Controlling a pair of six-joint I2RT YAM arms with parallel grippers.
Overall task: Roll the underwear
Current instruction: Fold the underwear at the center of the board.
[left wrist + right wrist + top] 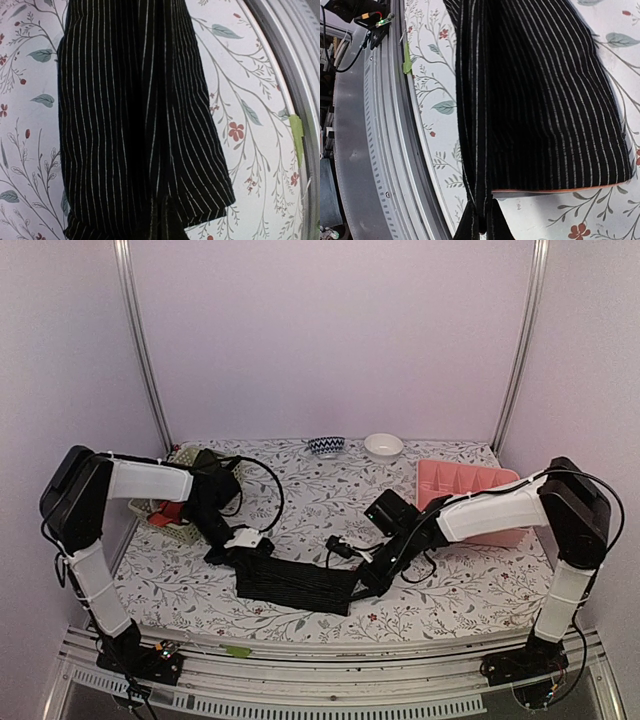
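— Two garments show. Where does the black underwear (295, 585) lie?
— Partly lifted off the table (480, 585) at six o'clock. Its long axis runs nine to three, with the three o'clock end slightly nearer the arms.
— Grippers?
— The left gripper (240, 556) is pinched tight on the nine o'clock end, and the right gripper (362, 584) is pinched tight on the three o'clock end. Both wrist views fill with ribbed cloth, and the left gripper's fingers are lost against it.
— The other garment?
— The red-orange underwear (168, 512) sits in the basket (175, 532) at nine o'clock, mostly hidden by the left arm.

No legible text or labels
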